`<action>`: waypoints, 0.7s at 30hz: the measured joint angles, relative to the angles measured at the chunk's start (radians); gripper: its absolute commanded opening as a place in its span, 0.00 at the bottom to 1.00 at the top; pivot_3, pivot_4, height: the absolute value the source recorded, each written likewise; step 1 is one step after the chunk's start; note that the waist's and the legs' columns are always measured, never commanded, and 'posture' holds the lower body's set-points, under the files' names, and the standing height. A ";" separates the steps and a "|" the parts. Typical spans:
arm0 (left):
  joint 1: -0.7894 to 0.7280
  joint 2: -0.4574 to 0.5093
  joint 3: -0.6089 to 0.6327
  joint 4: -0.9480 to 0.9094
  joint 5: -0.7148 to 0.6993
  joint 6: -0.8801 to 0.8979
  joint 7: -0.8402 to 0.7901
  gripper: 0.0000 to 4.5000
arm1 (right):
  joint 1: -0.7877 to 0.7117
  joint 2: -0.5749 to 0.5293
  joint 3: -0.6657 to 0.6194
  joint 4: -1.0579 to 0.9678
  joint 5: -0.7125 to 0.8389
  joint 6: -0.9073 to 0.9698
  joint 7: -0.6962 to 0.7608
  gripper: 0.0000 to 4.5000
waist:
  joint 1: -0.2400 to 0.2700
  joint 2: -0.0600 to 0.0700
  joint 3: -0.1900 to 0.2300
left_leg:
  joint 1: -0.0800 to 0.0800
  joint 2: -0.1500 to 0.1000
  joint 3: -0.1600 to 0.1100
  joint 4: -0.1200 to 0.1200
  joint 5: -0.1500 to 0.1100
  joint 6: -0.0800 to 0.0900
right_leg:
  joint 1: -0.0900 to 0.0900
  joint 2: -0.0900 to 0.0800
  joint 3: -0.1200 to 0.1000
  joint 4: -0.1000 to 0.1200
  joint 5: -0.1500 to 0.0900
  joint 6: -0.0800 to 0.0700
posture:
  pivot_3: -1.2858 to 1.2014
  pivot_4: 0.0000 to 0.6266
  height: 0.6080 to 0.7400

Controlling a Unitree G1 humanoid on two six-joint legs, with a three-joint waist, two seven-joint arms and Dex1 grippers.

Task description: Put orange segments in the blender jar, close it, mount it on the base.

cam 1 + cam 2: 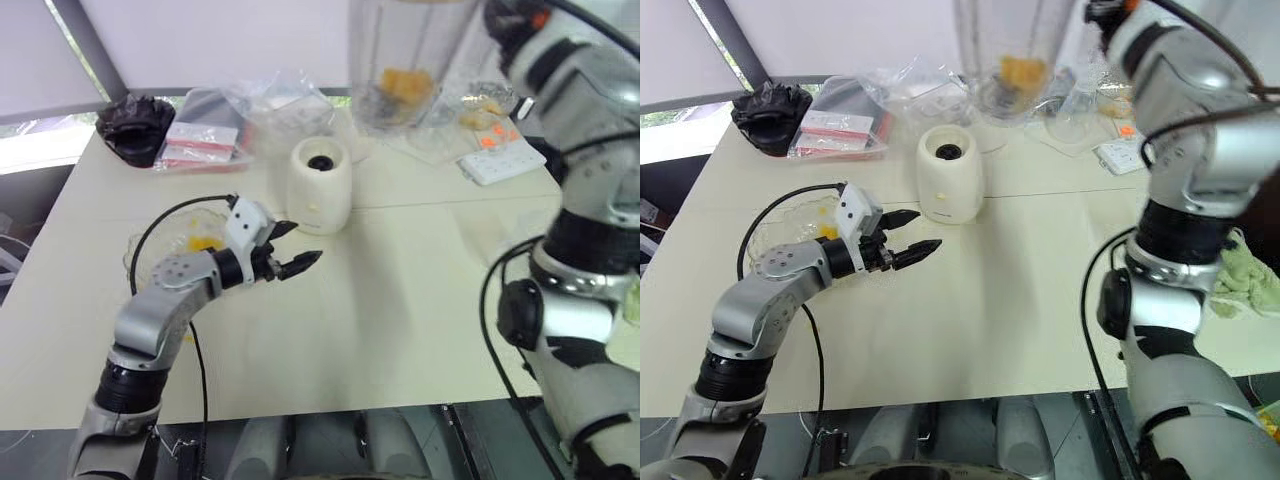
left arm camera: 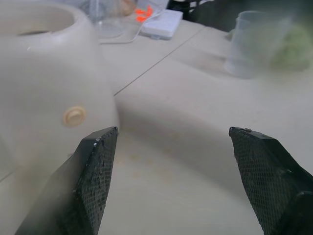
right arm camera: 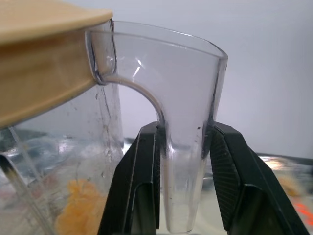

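Cream table (image 1: 400, 330) under the head view: base (image 1: 320, 186) upright mid-table, socket up; jar (image 1: 400, 70) hangs high behind it, segments (image 1: 405, 85) inside. Left gripper (image 1: 290, 250) hovers beside the base, fingers spread and empty, near a glass bowl (image 1: 150, 255).

Left wrist view: the base's knob (image 2: 74, 116) sits close beyond the fingertips.

Right wrist view: right gripper (image 3: 186, 196) is clamped on the jar's handle (image 3: 188, 161), cream lid (image 3: 44, 49) on. To mount well, I'd keep the jar upright, centre it over the socket, then lower.
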 measured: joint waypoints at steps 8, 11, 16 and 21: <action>0.041 0.006 -0.007 -0.002 0.030 -0.009 0.038 0.84 | -0.020 0.119 0.058 0.218 -0.039 -0.097 -0.041 0.19 | 0.006 0.000 0.000 | -0.003 -0.002 0.000 0.000 0.000 0.000 | -0.001 -0.003 0.000 -0.001 0.000 0.000 | 0.52 0.24 1.00; 0.051 0.012 -0.006 -0.015 0.032 -0.008 0.047 0.84 | -0.020 0.145 0.065 0.231 -0.044 -0.113 -0.056 0.19 | 0.004 0.000 0.000 | -0.003 -0.001 -0.001 -0.001 0.000 0.000 | -0.003 -0.002 0.000 0.000 0.000 0.000 | 0.52 0.24 1.00; 0.069 0.025 -0.003 -0.028 0.032 -0.007 0.056 0.84 | -0.007 0.165 0.063 0.232 -0.049 -0.137 -0.068 0.19 | 0.002 0.000 0.000 | -0.003 -0.001 0.000 -0.001 0.000 0.000 | -0.003 -0.001 -0.001 0.002 0.000 0.000 | 0.52 0.24 1.00; 0.071 0.024 -0.003 -0.028 0.032 -0.006 0.064 0.84 | -0.003 0.186 0.065 0.255 -0.056 -0.154 -0.075 0.19 | 0.000 0.000 0.000 | -0.002 -0.002 0.000 0.000 0.000 0.000 | -0.003 -0.001 0.000 0.003 0.000 0.000 | 0.52 0.24 1.00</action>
